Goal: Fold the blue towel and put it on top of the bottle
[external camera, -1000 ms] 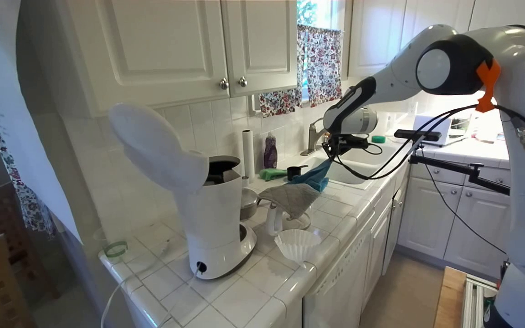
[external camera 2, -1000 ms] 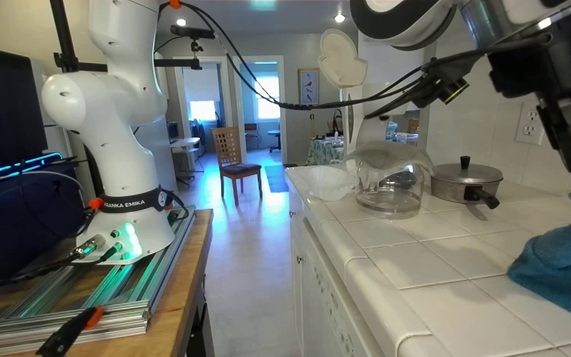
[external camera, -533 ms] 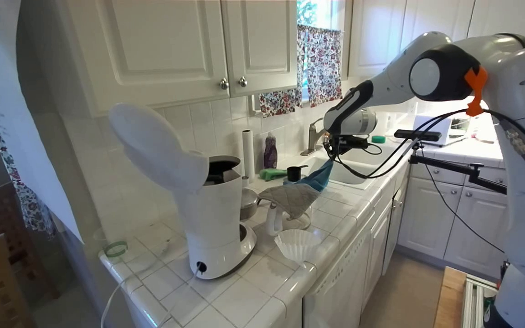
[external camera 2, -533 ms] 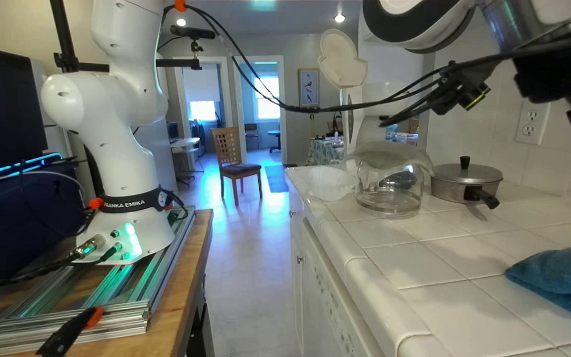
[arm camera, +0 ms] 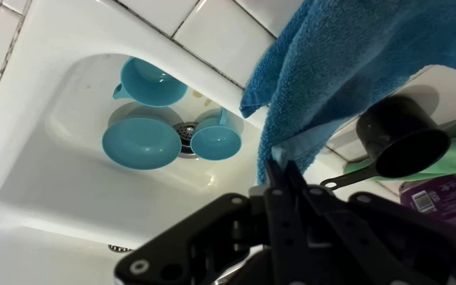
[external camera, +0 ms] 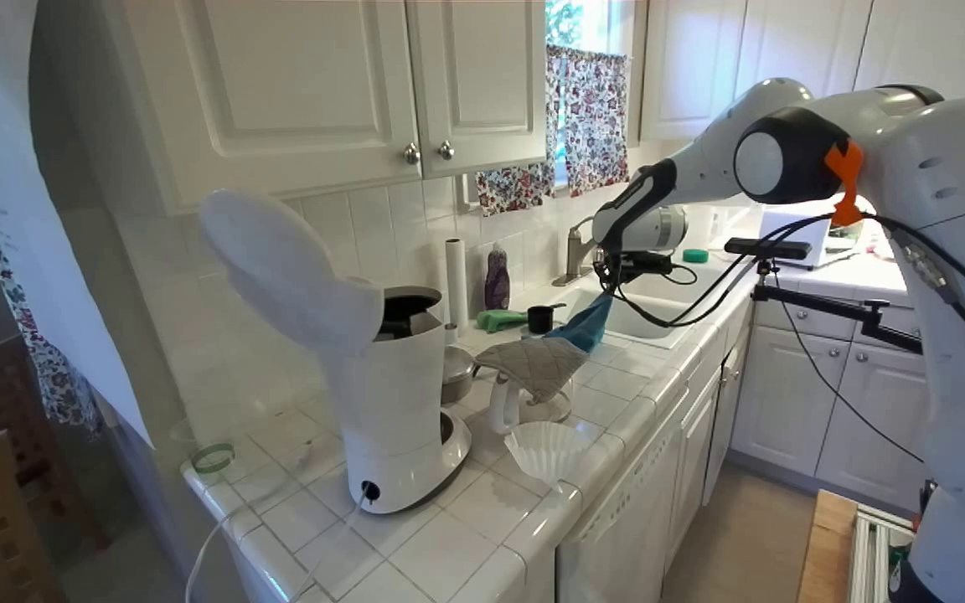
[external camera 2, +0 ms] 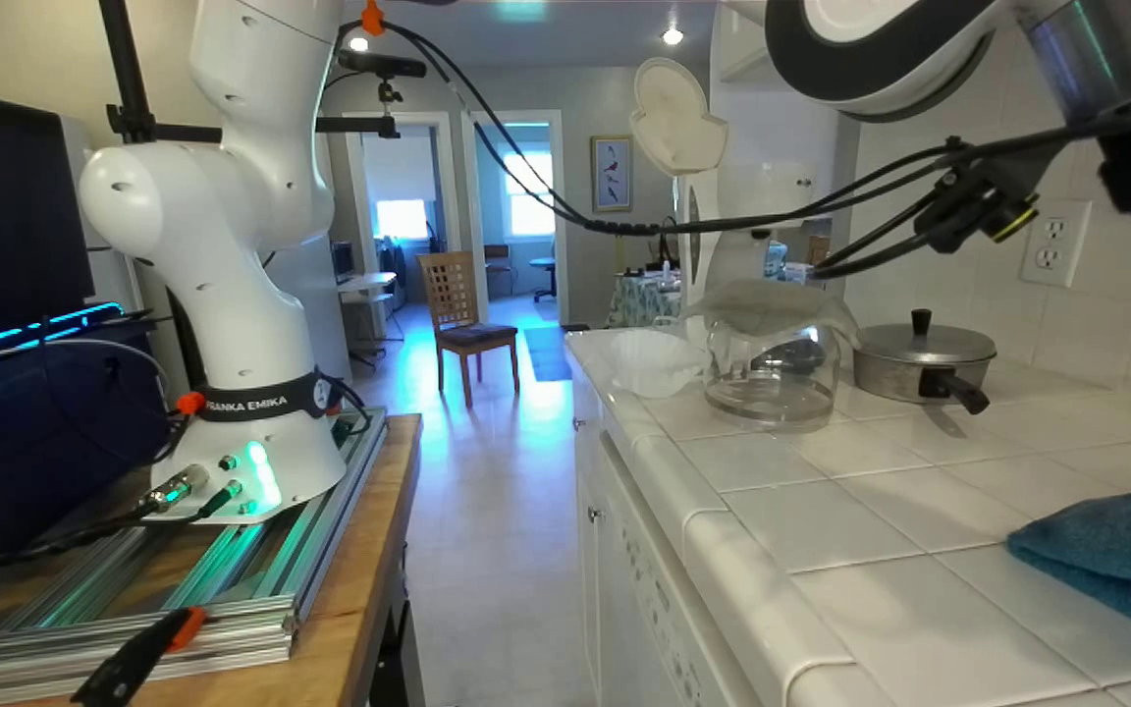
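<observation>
I find the claw [arm camera: 285, 164] pinched together, its tips clamped on one end of the blue towel [arm camera: 331, 67]. From there the towel slopes down onto the tiled counter [external camera 2: 880, 520], beside the sink [arm camera: 54, 47]. I record a black cup [arm camera: 404, 146] near the towel and a purple bottle [external camera: 497, 280] upright by the wall [external camera: 399, 222].

Coffee maker [external camera: 390, 410] on the counter [external camera: 424, 548] has its white lid [external camera: 277, 268] sticking way up, and a paper filter [external camera: 548, 448] sits near the counter edge. Lidded saucepan [external camera 2: 924, 363] is back by the wall [external camera 2: 1096, 324]. In the sink [arm camera: 73, 170] I see a blue bowl [arm camera: 141, 143] and two blue cups [arm camera: 154, 82] near the drain [arm camera: 187, 130]. Black measuring cup [arm camera: 404, 136] is just beside some green thing [arm camera: 453, 158].
</observation>
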`<state>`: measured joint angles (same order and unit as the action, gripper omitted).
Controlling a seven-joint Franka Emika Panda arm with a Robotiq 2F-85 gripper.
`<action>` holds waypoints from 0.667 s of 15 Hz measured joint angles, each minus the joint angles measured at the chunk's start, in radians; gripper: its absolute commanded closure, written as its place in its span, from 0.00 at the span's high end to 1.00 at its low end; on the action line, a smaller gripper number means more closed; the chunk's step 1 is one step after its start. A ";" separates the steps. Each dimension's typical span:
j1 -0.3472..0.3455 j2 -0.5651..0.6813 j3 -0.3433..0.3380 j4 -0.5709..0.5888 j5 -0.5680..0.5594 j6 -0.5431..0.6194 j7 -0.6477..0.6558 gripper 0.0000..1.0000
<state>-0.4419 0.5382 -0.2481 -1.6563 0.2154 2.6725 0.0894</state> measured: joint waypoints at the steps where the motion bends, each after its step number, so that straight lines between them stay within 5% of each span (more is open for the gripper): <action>1: -0.003 0.010 0.000 0.010 0.000 0.000 0.001 0.01; 3: -0.008 0.029 0.000 0.029 0.000 0.000 0.004 0.01; 4: -0.010 0.039 0.000 0.039 0.000 0.000 0.006 0.29; 6: -0.013 0.060 0.000 0.057 0.000 0.000 0.010 0.35; 10: -0.015 0.093 0.000 0.090 0.000 0.000 0.022 0.63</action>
<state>-0.4564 0.6315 -0.2484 -1.5666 0.2154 2.6723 0.1119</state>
